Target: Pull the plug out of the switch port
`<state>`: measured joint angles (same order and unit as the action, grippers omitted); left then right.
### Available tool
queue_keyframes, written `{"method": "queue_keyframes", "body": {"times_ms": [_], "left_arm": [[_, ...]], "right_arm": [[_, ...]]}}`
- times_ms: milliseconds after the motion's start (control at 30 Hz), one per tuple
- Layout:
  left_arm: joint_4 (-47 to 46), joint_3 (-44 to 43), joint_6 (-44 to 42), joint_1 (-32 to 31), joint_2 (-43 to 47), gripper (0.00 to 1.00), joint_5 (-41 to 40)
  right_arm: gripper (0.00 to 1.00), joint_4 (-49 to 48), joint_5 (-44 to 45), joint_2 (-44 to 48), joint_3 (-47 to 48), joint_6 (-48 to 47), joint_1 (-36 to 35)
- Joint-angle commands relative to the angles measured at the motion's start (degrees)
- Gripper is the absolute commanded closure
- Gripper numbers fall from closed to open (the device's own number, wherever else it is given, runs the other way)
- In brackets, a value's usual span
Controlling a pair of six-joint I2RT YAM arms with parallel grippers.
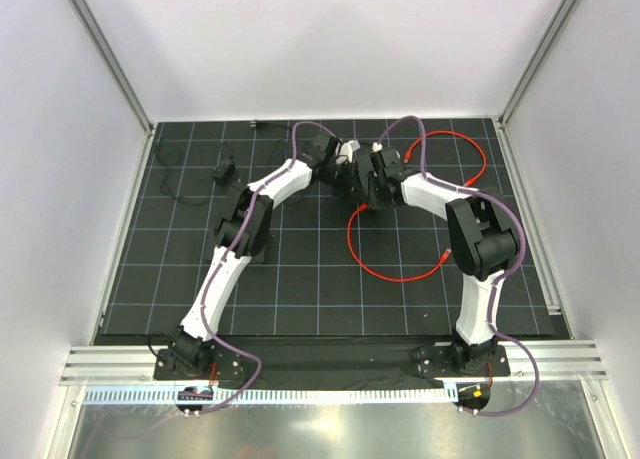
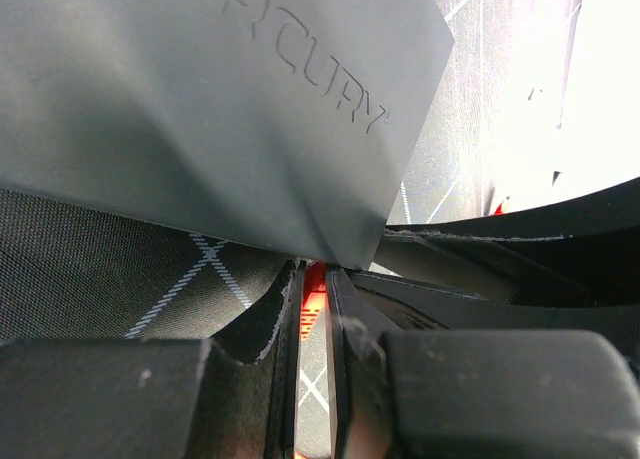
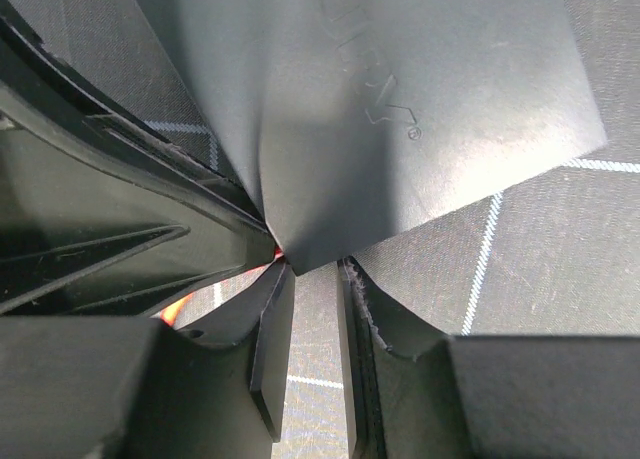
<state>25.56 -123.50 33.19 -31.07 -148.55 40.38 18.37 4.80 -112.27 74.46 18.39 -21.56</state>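
The grey switch [image 2: 230,109], with an embossed logo on its top, fills the left wrist view and also shows in the right wrist view [image 3: 420,99]. In the top view both grippers meet over it at the back middle of the mat and mostly hide it. My left gripper [image 2: 315,279] is nearly closed on the red plug [image 2: 314,289] right at the switch's edge. My right gripper [image 3: 312,269] has its jaws a little apart and is empty, close to the switch's near corner. The red cable [image 1: 400,276] loops across the mat in front of the arms and behind them.
A thin black cable with a small black adapter [image 1: 225,171] lies at the back left of the black grid mat [image 1: 300,299]. White walls enclose the back and both sides. An aluminium rail [image 1: 330,364] runs along the near edge.
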Motion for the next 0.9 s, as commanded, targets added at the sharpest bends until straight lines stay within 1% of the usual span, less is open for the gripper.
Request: {"method": "queue_keyframes", "body": {"times_ms": [0,67,367,500,533,700,767,800,833,867], "left_arm": [[12.4,1.86,-4.89,-0.22,-4.47,1.0,-7.86],[12.58,2.3,-5.33,-0.13,-4.12,1.0,-7.6],[12.67,5.37,-6.2,0.05,-2.36,1.0,-7.86],[12.32,6.17,-6.03,0.31,-1.83,1.0,-7.52],[11.71,6.52,-5.68,0.57,-1.48,1.0,-6.81],[2.67,13.27,-3.58,1.27,4.22,1.0,-1.98],[-2.6,15.39,-2.52,1.89,5.98,0.96,0.13],[-4.62,17.92,-1.3,2.15,7.82,0.93,1.18],[-8.39,19.08,-0.59,2.68,8.62,0.86,2.15],[-10.34,20.57,-0.06,2.94,9.76,0.81,2.42]], "right_arm": [[0.7,-7.12,12.34,1.35,1.92,0.59,1.35],[0.7,-7.47,13.65,1.0,2.53,-0.37,1.43],[0.7,-7.38,11.46,-1.46,4.9,-1.25,2.57],[0.7,-7.47,8.13,-1.12,4.65,-1.16,3.37],[0.7,-7.91,6.64,-0.5,3.95,-1.08,3.19],[0.67,-12.47,2.15,5.82,-3.78,-0.46,3.28],[0.65,-13.01,0.13,8.81,-5.71,0.85,3.37],[0.63,-13.01,-0.31,9.52,-5.99,1.46,3.46],[0.61,-12.57,-0.75,10.57,-6.16,2.95,3.28],[0.59,-11.96,-1.36,11.1,-6.08,4.01,3.45]]}}
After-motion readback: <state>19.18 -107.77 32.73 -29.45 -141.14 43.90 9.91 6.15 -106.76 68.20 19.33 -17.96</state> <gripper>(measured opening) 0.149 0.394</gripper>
